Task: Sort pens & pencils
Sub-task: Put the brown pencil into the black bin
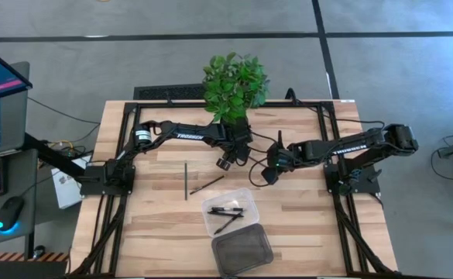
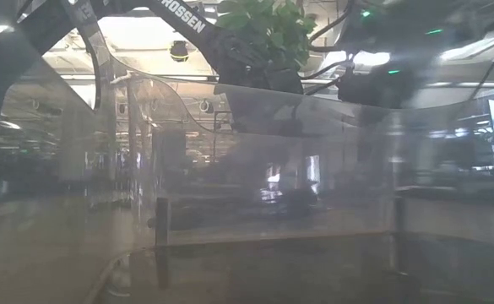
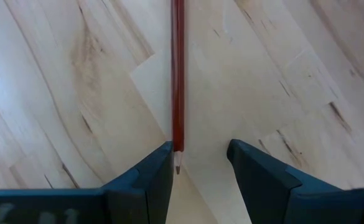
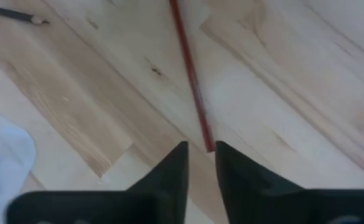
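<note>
A red pencil [image 3: 178,74] lies flat on the wooden table [image 1: 303,232] near its middle, its sharpened tip sitting just between the left gripper's [image 3: 200,163] two fingers, close against one of them; those fingers stand apart and grip nothing. The left arm reaches in from the left edge, bent at the elbow, its wrist angled down over the table in front of the potted plant [image 1: 235,84]. From the other side the right arm stretches nearly straight across, and the right gripper [image 4: 200,163] hangs over the pencil's far end with its fingers only a narrow gap apart, empty. Two more dark pencils [image 1: 186,180] lie loose on the table, left of the clear container [image 1: 245,225], where black pens [image 1: 226,211] rest. A dark lid [image 1: 243,249] lies just beside it.
</note>
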Robot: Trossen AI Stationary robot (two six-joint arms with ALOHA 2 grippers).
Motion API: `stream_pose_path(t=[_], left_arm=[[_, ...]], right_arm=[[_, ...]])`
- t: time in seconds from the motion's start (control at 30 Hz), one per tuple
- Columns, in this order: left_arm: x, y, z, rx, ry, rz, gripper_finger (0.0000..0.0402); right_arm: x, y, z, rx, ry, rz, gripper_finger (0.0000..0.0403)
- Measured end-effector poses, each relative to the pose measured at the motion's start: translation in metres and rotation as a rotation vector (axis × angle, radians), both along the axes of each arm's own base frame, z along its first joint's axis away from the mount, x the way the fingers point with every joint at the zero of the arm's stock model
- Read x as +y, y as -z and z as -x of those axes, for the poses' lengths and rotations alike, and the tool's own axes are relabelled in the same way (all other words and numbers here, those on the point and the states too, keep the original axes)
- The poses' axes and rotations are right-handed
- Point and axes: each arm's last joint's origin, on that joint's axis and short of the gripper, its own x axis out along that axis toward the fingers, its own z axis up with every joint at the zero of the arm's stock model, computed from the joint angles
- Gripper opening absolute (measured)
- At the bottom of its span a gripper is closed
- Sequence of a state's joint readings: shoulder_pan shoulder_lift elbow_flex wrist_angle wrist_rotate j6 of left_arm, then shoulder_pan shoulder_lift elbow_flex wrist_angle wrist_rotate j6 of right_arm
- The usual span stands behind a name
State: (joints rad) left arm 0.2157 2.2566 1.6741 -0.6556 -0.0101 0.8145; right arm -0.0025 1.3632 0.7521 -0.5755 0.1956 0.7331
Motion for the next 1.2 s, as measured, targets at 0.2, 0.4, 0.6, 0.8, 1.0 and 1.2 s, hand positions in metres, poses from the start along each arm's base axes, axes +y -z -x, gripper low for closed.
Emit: stream_pose_path(t=[0.2, 0.4, 0.6, 0.8, 1.0, 1.2], left_arm=[[0.000, 0.000, 0.000, 0.000, -0.004, 0.000, 0.0157], [0.000, 0.000, 0.000, 0.000, -0.007, 0.000, 0.0157], [0.000, 0.000, 0.000, 0.000, -0.011, 0.001, 0.0157], [0.000, 0.000, 0.000, 0.002, -0.012, 0.000, 0.0157], [0.000, 0.000, 0.000, 0.002, -0.012, 0.000, 0.0157], [0.000, 0.000, 0.000, 0.001, -0.012, 0.000, 0.0157]], right_arm=[[0.000, -0.001, -0.002, -0.023, -0.006, 0.022, 0.0182], [0.003, 0.006, -0.007, 0.002, -0.041, 0.051, 0.0223], [0.000, 0.040, -0.013, 0.155, -0.026, 0.020, 0.0216], [0.000, 0.058, -0.023, 0.189, -0.076, 0.028, 0.0185], [0.000, 0.057, -0.025, 0.163, -0.083, 0.018, 0.0148], [0.001, 0.058, -0.026, 0.162, -0.090, -0.003, 0.0104]])
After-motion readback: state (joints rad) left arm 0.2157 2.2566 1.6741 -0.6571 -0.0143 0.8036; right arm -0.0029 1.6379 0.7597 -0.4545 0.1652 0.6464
